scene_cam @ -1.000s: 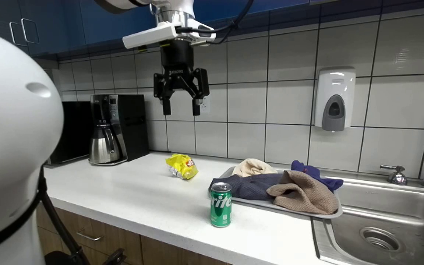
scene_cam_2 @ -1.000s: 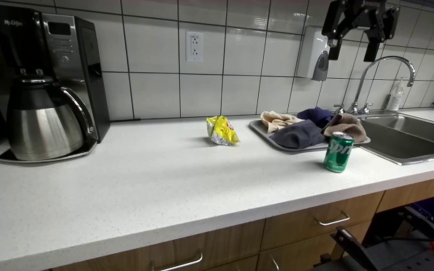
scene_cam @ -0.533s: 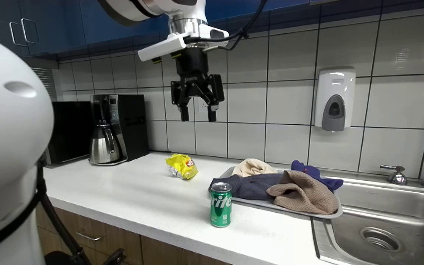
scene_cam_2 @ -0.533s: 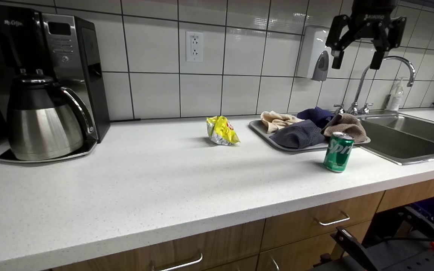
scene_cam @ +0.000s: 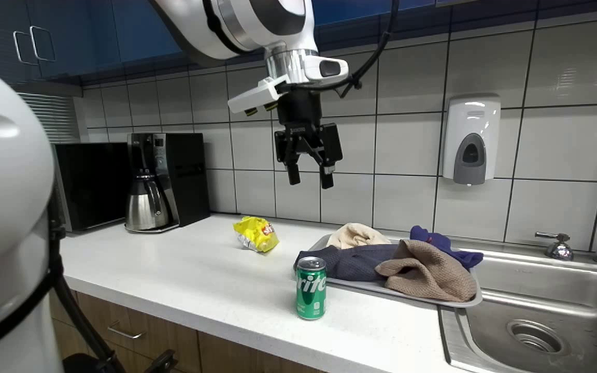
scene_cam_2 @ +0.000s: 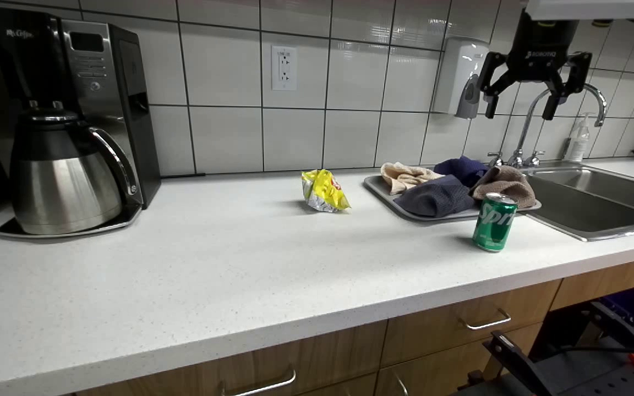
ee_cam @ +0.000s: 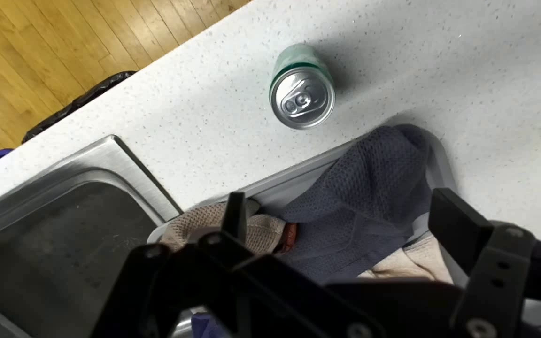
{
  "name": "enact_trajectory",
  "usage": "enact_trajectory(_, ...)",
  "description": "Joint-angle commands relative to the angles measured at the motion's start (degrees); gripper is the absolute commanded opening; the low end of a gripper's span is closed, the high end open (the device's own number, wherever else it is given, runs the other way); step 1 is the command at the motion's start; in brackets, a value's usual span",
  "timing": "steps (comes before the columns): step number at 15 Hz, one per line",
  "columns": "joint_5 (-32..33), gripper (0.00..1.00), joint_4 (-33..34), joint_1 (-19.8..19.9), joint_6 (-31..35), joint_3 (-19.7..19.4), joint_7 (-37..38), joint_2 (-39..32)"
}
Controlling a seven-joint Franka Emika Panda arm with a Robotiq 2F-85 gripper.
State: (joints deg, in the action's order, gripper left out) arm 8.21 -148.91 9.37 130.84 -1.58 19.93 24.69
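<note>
1. Wrist view: the green aluminium drinks can with a silver top [ee_cam: 302, 96] stands upright on the speckled white counter [ee_cam: 214, 126], just beside the grey shallow tray [ee_cam: 298, 178] but apart from it.
2. Progress, as I judge it: no grasp is made and nothing is lifted. The can rests on the counter and the cloths lie on the tray, so everything from first contact onward is left.
3. My black two-fingered claw [scene_cam: 310, 181] hangs fingers down, well above the counter in both exterior views. Its fingers are spread wide, with nothing between them, and I touch nothing.
4. Nearest me, I judge, are the dark blue-grey waffle-weave cloth [ee_cam: 364, 202] and the can; I cannot tell what lies straight below. The tray also bears a tan textured cloth [scene_cam: 443, 274], a cream cloth [scene_cam: 358, 235] and a purple-blue cloth [scene_cam: 443, 242].
5. A crumpled yellow-and-silver foil bag [scene_cam_2: 323, 190] lies well apart from the can. The stainless-steel sink [ee_cam: 115, 164] is at the tray's end.
</note>
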Motion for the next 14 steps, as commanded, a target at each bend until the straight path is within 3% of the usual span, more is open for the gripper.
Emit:
enact_trajectory(1, 2.59, 1.00, 1.55, 3.38, 4.80, 1.54, 7.03, -5.10)
enact_trajectory(7, 5.79, 1.00, 4.64, 5.88, 12.40, 1.03, 16.81, -13.42)
enact_trajectory(14, 9.21, 1.00, 12.10, 5.21, 16.17, -2.46, 26.50, -24.22)
